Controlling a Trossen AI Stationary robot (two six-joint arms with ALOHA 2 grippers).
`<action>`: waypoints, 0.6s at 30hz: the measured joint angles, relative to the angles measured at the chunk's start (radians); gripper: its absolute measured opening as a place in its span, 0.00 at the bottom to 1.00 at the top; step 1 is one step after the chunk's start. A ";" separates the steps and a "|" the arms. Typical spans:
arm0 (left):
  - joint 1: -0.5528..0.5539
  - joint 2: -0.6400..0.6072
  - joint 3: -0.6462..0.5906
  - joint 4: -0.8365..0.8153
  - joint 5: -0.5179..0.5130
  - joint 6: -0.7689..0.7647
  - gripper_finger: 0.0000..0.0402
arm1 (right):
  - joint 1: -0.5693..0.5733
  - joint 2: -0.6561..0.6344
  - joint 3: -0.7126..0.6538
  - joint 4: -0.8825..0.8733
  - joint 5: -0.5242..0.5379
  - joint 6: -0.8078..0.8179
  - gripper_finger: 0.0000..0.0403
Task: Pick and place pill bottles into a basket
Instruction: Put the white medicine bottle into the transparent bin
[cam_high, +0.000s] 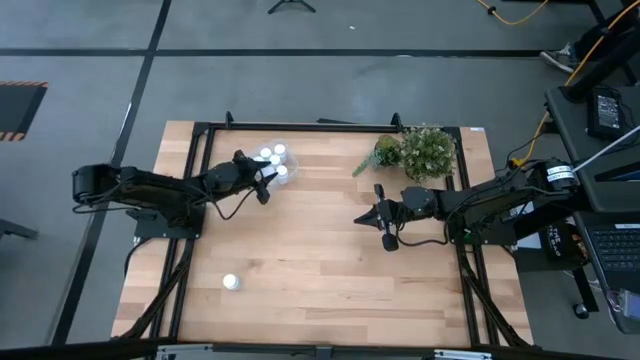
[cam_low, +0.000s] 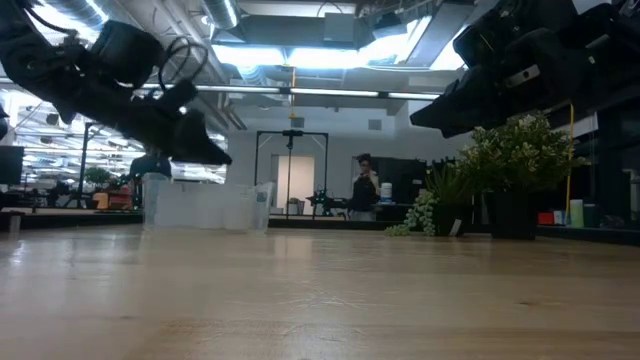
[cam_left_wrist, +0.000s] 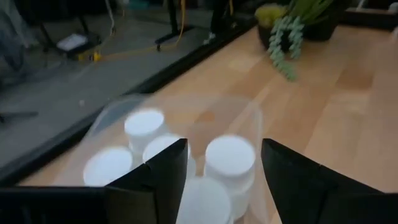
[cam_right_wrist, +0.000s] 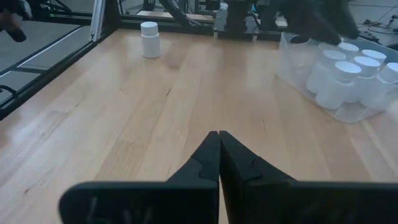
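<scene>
The clear basket (cam_high: 262, 150) stands at the table's far left and holds several white pill bottles (cam_left_wrist: 229, 156); the right wrist view shows them too (cam_right_wrist: 339, 78). My left gripper (cam_left_wrist: 224, 180) is open just above the basket's near side (cam_high: 266, 185), with one finger on either side of two bottle caps. I cannot see it touching them. One more bottle (cam_high: 231, 283) stands upright on the table near the front left, and it also shows in the right wrist view (cam_right_wrist: 149, 38). My right gripper (cam_right_wrist: 219, 140) is shut and empty above the table's middle right (cam_high: 363, 218).
A green bushy plant (cam_high: 420, 150) stands at the table's far right, close behind my right arm. A black frame rail (cam_high: 300, 127) runs along the far edge behind the basket. Bare wood lies between the two grippers and toward the front edge. A person (cam_low: 365, 185) stands far off in the room.
</scene>
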 joint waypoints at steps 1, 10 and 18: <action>-0.006 -0.018 0.000 0.000 0.000 0.015 0.49 | 0.000 0.000 0.000 0.000 0.000 0.000 0.01; -0.091 -0.192 0.000 -0.092 0.061 0.060 0.46 | 0.000 0.000 0.000 0.000 0.000 0.001 0.01; -0.201 -0.352 0.014 -0.344 0.089 0.062 0.38 | 0.000 0.000 0.000 0.002 0.000 0.002 0.01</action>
